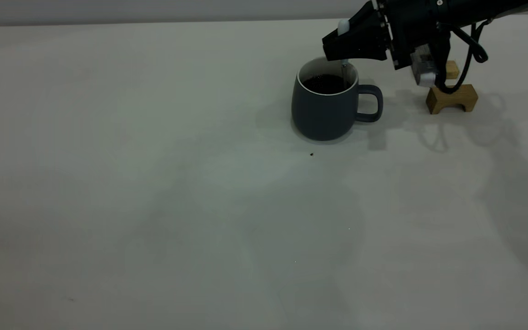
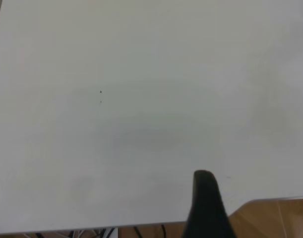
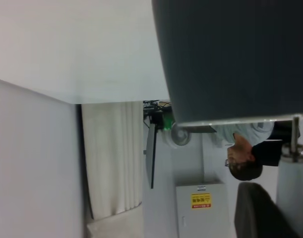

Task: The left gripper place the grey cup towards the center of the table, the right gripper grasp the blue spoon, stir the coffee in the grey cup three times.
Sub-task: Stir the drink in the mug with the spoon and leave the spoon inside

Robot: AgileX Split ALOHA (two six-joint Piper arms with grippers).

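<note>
Meanwhile, above the grey cup [image 1: 326, 103], standing near the far right part of the table [image 1: 154, 206] beside a small wooden block [image 1: 452, 97]: right gripper [image 1: 344, 46] clamped on the blue spoon [image 1: 343, 27], stem dipped upright into the coffee [image 1: 323, 84]. Left gripper [image 2: 206, 208] off over bare table edge, one finger showing, grip impossible to tell.

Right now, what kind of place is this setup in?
Probably an indoor lab or workroom: a plain table, a pale curtain, a cabinet with a yellow warning label, and a person seated beyond.
</note>
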